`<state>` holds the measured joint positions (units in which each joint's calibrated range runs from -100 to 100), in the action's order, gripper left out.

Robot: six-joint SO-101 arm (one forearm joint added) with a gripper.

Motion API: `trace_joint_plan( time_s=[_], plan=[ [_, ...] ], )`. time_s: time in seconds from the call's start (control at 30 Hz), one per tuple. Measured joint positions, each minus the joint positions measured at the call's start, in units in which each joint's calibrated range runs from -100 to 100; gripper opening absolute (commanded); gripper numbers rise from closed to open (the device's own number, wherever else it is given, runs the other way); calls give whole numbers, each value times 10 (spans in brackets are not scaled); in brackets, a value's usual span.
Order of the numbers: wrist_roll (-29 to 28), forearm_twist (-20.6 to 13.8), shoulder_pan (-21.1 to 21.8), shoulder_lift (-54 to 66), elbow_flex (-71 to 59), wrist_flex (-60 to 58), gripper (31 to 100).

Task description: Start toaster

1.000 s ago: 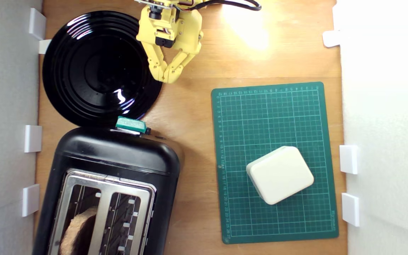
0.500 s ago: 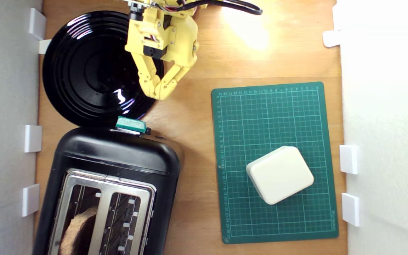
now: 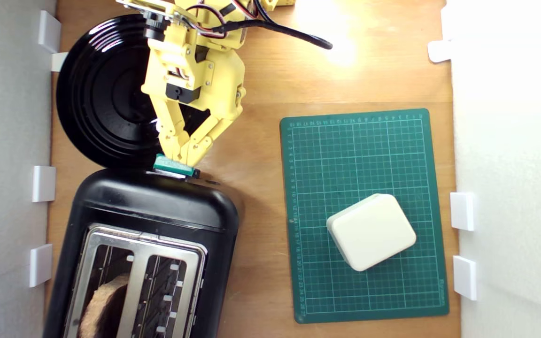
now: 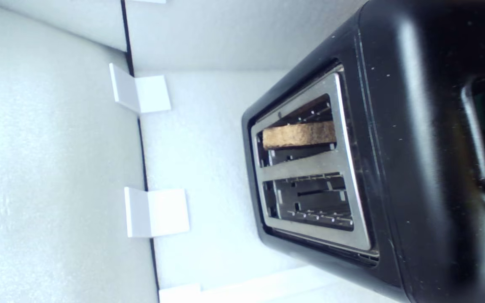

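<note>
The yellow end effector [image 3: 183, 158] has its fingers together, tips over the teal lever [image 3: 173, 165]. The black toaster [image 3: 158, 211] sits at the exterior view's lower left on the worktop [image 3: 261, 84], a brown slice [image 4: 299, 134] in one slot.

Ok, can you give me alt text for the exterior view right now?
Overhead view: the yellow hand, fingers together, has its tips at the teal lever of a black toaster with toast in one slot. A black plate lies behind, a cream box on a green mat to the right.
</note>
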<state>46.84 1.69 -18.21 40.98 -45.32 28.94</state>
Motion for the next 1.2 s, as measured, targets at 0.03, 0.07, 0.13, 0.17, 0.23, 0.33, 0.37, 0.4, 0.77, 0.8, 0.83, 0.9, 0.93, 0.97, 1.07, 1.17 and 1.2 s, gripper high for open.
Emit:
trace_joint_plan(
  time_s=[0.03, 0.07, 0.13, 0.17, 0.23, 0.33, 0.37, 0.4, 0.77, 0.8, 0.83, 0.9, 0.93, 0.97, 1.07, 1.17, 1.2],
  plan=[
    [0, 0, 0, -6, 10, 0, 314],
    [0, 0, 0, -10, 18, 0, 314],
    [1, 0, 0, -18, 28, 0, 314],
    [1, 0, 0, -22, 28, 0, 314],
    [1, 0, 0, -28, 29, 0, 314],
    [5, 0, 0, -43, 29, 0, 314],
    [8, 0, 0, -48, 30, 0, 314],
    [9, 0, -1, -53, 33, -1, 314],
    [10, -17, -2, -115, 134, 93, 314],
    [10, -19, -1, -120, 138, 96, 314],
    [10, -24, -1, -126, 142, 99, 314],
    [10, -41, 0, -141, 145, 101, 314],
    [10, -46, 0, -149, 145, 103, 314],
    [10, -51, 0, -159, 146, 105, 314],
    [10, -59, -4, -188, 146, 105, 314],
    [10, -59, -10, -209, 146, 105, 314],
    [10, -59, -11, -216, 146, 105, 314]
  ],
)
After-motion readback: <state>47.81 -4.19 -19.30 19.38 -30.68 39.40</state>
